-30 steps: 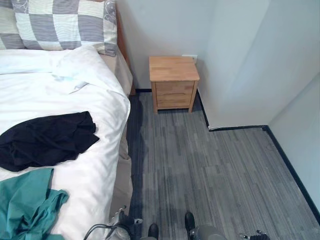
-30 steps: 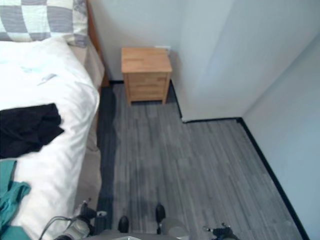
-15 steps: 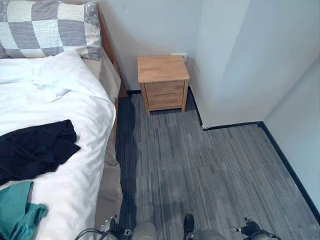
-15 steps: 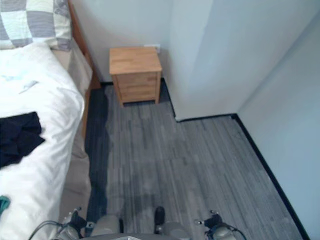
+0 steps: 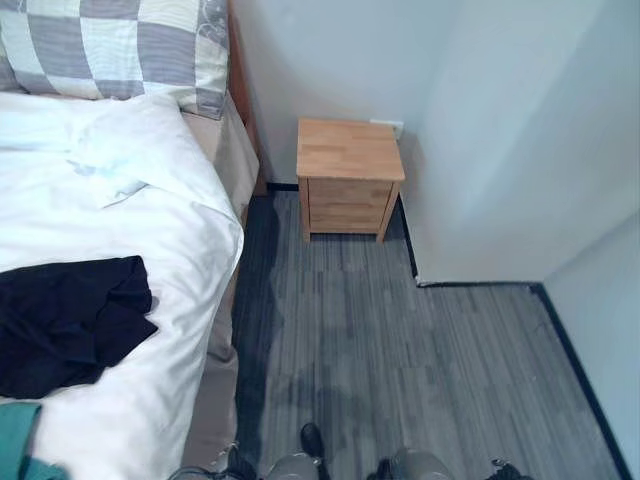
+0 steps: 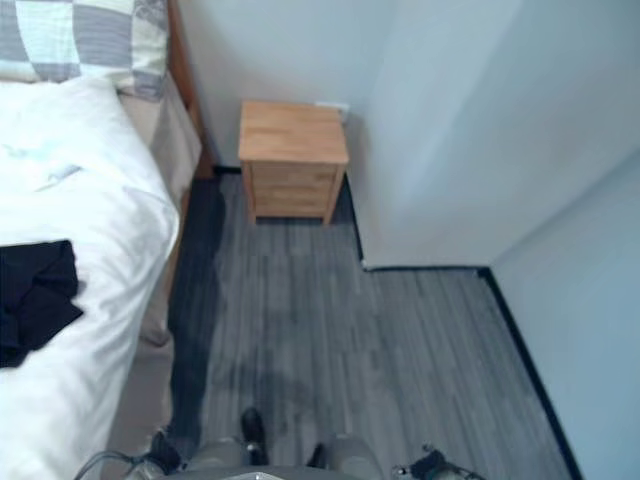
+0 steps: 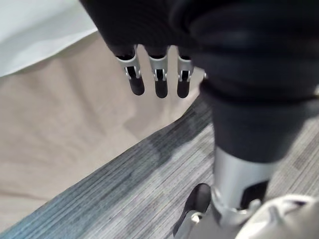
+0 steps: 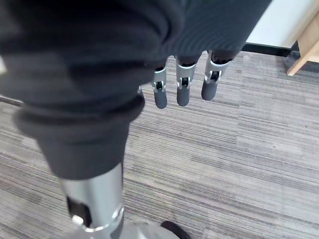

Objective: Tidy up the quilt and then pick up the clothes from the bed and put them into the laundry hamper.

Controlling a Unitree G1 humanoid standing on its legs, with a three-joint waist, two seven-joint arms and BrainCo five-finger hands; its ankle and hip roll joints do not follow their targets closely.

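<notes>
A white quilt (image 5: 130, 215) covers the bed at the left, rumpled near the checked pillow (image 5: 110, 45). On it lies a crumpled black garment (image 5: 70, 320), and a corner of a teal garment (image 5: 14, 468) shows at the lower left edge. My left hand (image 7: 158, 79) hangs beside the bed's beige side sheet (image 7: 65, 129), fingers straight and holding nothing. Over the grey floor, my right hand (image 8: 182, 87) also hangs with straight, empty fingers. Both hands are low and well away from the clothes.
A small wooden nightstand (image 5: 350, 170) stands against the back wall beside the bed's head. A wall corner (image 5: 470, 180) juts out at the right, with a dark skirting line. Grey plank floor (image 5: 400, 350) lies between bed and wall.
The whole picture has shifted, so the camera has moved; less of the teal garment shows now. The clothes and quilt lie as before.
</notes>
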